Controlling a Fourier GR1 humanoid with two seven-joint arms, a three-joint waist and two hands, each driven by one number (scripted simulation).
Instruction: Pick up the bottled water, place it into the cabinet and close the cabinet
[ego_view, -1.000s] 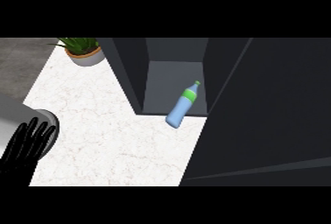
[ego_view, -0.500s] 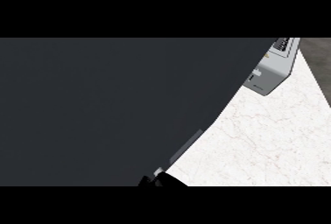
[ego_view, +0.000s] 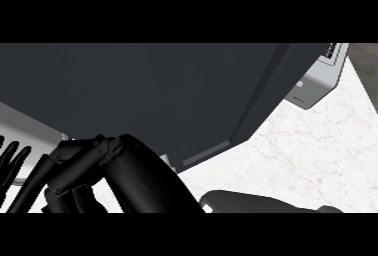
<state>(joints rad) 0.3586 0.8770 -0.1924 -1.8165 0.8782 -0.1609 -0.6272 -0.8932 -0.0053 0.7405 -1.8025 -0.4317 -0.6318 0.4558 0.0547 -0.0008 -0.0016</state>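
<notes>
White marbled counter shows at view's right and lower middle. Dark cabinet stands on it, covering most of it. Grey appliance sits at upper right.

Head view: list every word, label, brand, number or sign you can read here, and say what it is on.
None can be read.
Dark cabinet: plain surface, no lettering.
Grey appliance at the upper right: a dark grille and a tiny mark on its side, too small to read.
White marble counter: veining only.
Black hand at the lower left: no markings.
</notes>
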